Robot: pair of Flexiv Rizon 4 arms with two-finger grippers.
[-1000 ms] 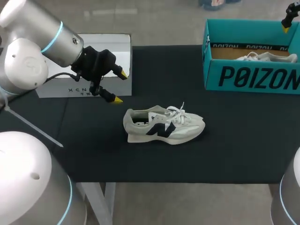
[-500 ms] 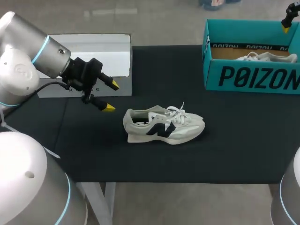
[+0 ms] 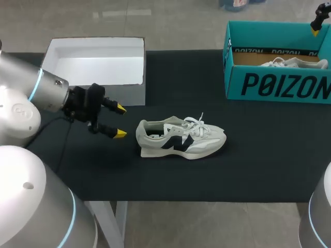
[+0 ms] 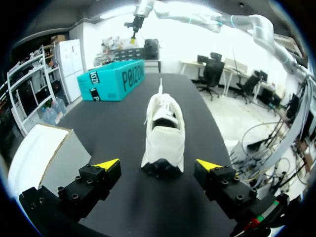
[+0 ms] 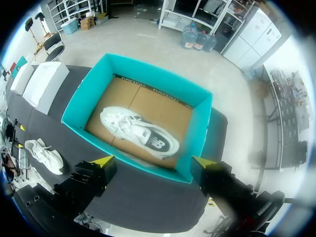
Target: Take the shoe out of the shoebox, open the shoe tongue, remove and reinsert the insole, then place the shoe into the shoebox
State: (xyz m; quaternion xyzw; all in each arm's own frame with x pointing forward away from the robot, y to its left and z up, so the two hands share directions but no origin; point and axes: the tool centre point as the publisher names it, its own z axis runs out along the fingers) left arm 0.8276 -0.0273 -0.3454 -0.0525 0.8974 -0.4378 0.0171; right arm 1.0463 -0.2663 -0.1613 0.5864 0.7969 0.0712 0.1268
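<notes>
The grey-and-white shoe [image 3: 181,138] is out on the black table [image 3: 258,165], sitting upright on its sole with laces loose. Its heel points at my left gripper [image 3: 120,121] and its toe toward the teal shoebox [image 3: 279,85] at the far right. The left gripper's fingers are spread wide with nothing in them, low over the table and just short of the heel, not touching it (from the wrist cam the heel lines up right between the yellow tips). An open white box [image 3: 129,94] sits just behind that arm. The right gripper [image 5: 152,161] hangs high over the shoebox, also wide open and empty. A second shoe [image 5: 139,133] lies inside on the cardboard floor.
</notes>
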